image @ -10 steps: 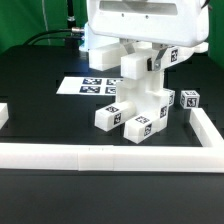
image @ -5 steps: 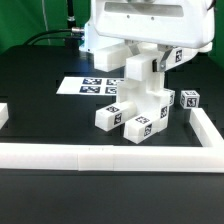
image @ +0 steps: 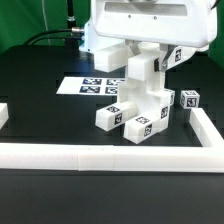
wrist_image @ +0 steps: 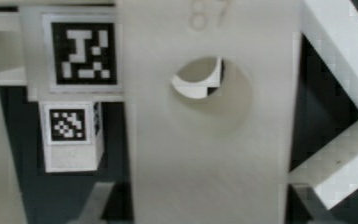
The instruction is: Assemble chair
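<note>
While my end effector [image: 139, 62] hangs at the top of the stacked chair parts [image: 146, 100] on the tabletop [image: 40, 125], it grips one of them.

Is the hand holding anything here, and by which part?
Yes: the hand is at the top of the chair, its fingers closed on the top part.

I saw the chunky white plastic chair parts [image: 140, 105] looking smooth and matt, their black-and-white square tags [wrist_image: 82, 50] flat like printed paper. The black table top [image: 40, 110] read dull and matt, while the arm's white plastic casing [image: 140, 15] showed a slight gloss.
</note>
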